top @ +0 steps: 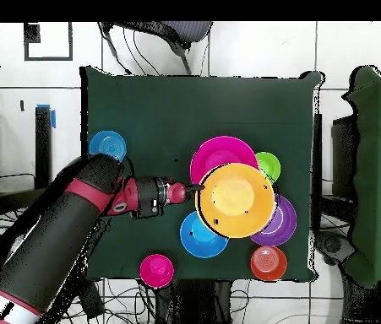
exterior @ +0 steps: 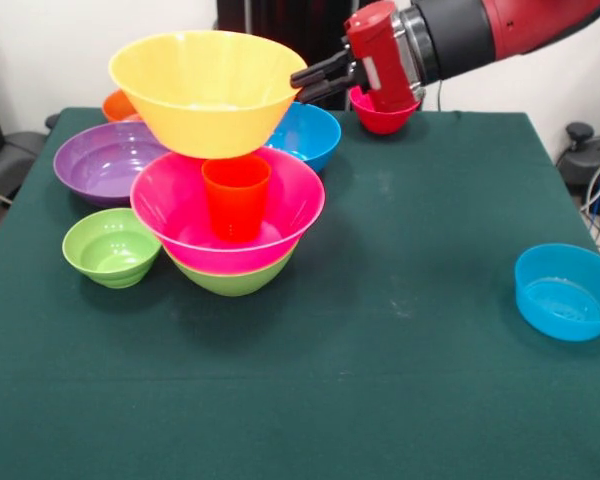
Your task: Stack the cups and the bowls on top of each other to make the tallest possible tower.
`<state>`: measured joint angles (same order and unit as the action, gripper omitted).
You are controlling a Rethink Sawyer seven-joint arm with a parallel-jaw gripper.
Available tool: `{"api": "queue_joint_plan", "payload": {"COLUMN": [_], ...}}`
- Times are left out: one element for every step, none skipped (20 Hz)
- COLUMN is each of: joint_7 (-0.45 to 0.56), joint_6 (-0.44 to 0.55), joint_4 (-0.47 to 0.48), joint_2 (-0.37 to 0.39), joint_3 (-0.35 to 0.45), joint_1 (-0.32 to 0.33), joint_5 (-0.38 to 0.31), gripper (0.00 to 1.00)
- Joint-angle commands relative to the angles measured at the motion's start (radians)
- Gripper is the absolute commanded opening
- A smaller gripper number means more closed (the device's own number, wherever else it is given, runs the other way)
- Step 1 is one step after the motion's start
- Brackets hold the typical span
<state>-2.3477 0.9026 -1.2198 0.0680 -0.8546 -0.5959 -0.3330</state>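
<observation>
The tower stands left of centre: a green bowl (exterior: 235,280) lowest, the large pink bowl (exterior: 280,215) in it, and the orange cup (exterior: 236,195) upright inside the pink bowl. My gripper (exterior: 302,86) is shut on the right rim of the large orange bowl (exterior: 205,90) and holds it level right over the cup. I cannot tell whether the bowl's base touches the cup. In the overhead view the gripper (top: 195,193) grips the orange bowl (top: 236,200), which hides the cup and part of the pink bowl (top: 219,152).
Round the tower lie a purple bowl (exterior: 100,160), a small green bowl (exterior: 110,247), a small orange bowl (exterior: 118,103) and a blue bowl (exterior: 315,130). A small red bowl (exterior: 383,118) sits behind the gripper. A small blue bowl (exterior: 567,290) lies at the right.
</observation>
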Motion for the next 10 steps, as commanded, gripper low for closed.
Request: {"api": "queue_joint_plan", "payload": {"joint_7": [-0.034, -0.035, -0.03, -0.035, -0.037, -0.039, -0.043, -0.049, -0.054, -0.054], "joint_6": [0.071, 0.067, 0.068, 0.068, 0.07, 0.073, 0.07, 0.068, 0.066, 0.067], "joint_4": [0.029, 0.029, 0.029, 0.029, 0.031, 0.035, 0.035, 0.038, 0.04, 0.045], "joint_2": [0.023, 0.021, 0.023, 0.022, 0.02, 0.015, 0.012, 0.008, 0.004, -0.001], "joint_3": [0.072, 0.074, 0.076, 0.077, 0.076, 0.075, 0.077, 0.079, 0.08, 0.083], "joint_1": [0.007, 0.007, 0.008, 0.007, 0.006, 0.006, 0.007, 0.007, 0.008, 0.008], "joint_5": [0.0, -0.003, -0.004, -0.003, -0.004, -0.006, -0.006, -0.004, -0.002, -0.001], "gripper": [0.0, 0.0, 0.0, 0.0, 0.0, 0.0, 0.0, 0.0, 0.0, 0.0]}}
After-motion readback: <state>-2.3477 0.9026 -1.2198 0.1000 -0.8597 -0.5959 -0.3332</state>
